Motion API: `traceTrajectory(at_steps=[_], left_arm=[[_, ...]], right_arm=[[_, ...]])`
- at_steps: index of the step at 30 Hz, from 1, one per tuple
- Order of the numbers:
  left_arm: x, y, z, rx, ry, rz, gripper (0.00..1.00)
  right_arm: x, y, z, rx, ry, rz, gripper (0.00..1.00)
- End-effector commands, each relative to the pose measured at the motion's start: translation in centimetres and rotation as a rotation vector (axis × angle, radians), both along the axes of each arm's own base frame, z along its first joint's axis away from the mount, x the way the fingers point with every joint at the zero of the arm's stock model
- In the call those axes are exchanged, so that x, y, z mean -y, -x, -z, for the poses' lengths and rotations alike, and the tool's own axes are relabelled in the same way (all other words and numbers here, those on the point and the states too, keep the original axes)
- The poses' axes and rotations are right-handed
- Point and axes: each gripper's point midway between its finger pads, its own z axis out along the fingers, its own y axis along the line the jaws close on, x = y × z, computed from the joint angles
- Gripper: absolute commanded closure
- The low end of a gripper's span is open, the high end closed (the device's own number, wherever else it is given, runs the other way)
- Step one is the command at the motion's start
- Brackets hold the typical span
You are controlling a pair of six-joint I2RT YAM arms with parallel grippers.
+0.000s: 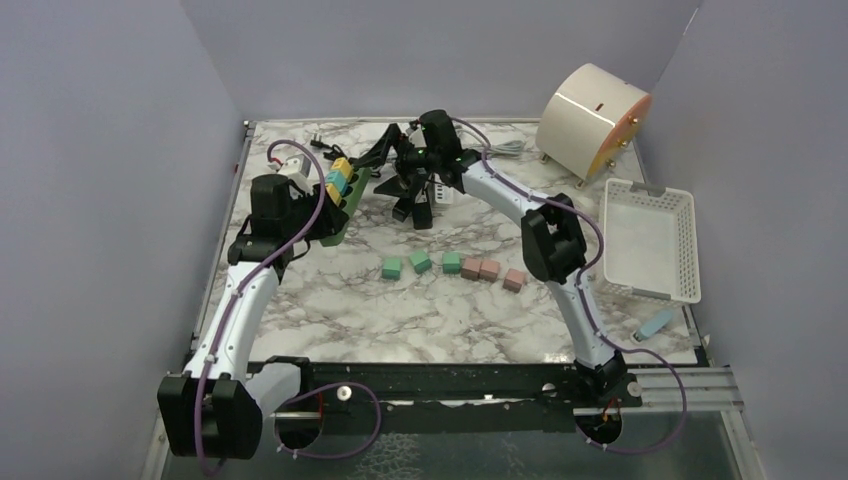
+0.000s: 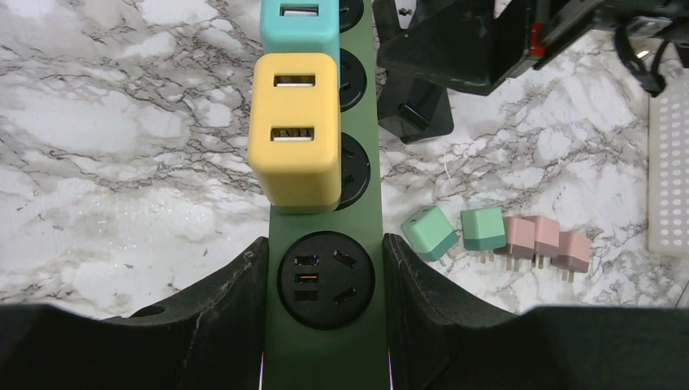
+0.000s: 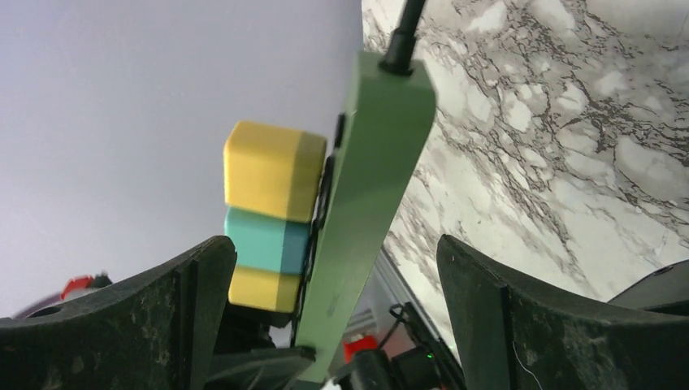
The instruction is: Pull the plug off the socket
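Top view: the left arm [image 1: 245, 290] stretches forward to the near end of the green power strip [image 1: 337, 203]; the right arm [image 1: 550, 240] hooks across to its right side, loose plugs [image 1: 452, 266] lying near the strip. Left wrist: the left gripper [image 2: 325, 280] clamps the strip's sides, with the yellow plug [image 2: 294, 130] seated just beyond. Right wrist: the right gripper [image 3: 335, 252] gapes wide astride the strip, holding nothing
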Motion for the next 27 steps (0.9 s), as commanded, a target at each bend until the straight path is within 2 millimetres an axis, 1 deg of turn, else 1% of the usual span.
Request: traceTrajectory(at_steps=[1,5,8,11,15,16,17,18,19,21,22,23,24,27], left_arm=[[2.1,-0.7,-5.6,0.226,0.046,0.085,1.0],[2.7,-0.3,-5.2,0.234,0.057,0.1,1.0],[3.1,-0.1,-5.1,0.236,0.066,0.111,1.0],[3.5,0.2,-5.1,0.239,0.07,0.123,1.0],[3.9,0.3,-5.0,0.244,0.075,0.144,1.0],[4.0,0.3,-5.0,0.246,0.075,0.147,1.0],[4.1,0.3,-5.0,0.248,0.076,0.15,1.0],[4.1,0.4,-5.0,0.251,0.077,0.153,1.0],[4.2,0.3,-4.9,0.25,0.078,0.156,1.0],[4.4,0.4,-4.6,0.241,0.081,0.167,1.0],[4.6,0.4,-4.3,0.226,0.086,0.177,1.0],[4.8,0.5,-4.0,0.206,0.093,0.192,0.94],[5.0,0.5,-3.7,0.185,0.093,0.208,0.88],[5.7,0.6,-3.1,0.131,0.112,0.261,0.65]], right_arm=[[-0.9,-1.5,2.4,-0.141,-0.035,0.088,0.0],[-1.6,-2.4,3.1,-0.208,-0.072,0.117,0.0],[-1.7,-3.3,3.7,-0.246,-0.077,0.168,0.0],[-1.8,-3.8,4.1,-0.281,-0.095,0.202,0.08],[-2.2,-4.2,4.4,-0.294,-0.09,0.204,0.17],[-2.3,-4.1,4.4,-0.295,-0.092,0.203,0.23],[-2.3,-4.2,4.4,-0.294,-0.097,0.203,0.31],[-2.4,-4.1,4.4,-0.293,-0.106,0.2,0.42],[-2.5,-4.1,4.2,-0.294,-0.124,0.195,0.58],[-2.8,-3.9,3.7,-0.286,-0.175,0.17,0.95],[-3.0,-3.7,3.1,-0.278,-0.211,0.144,0.99],[-3.1,-3.6,2.8,-0.27,-0.247,0.122,0.99],[-3.2,-3.5,2.3,-0.261,-0.279,0.096,0.99],[-3.1,-3.3,1.6,-0.23,-0.318,0.041,0.99]])
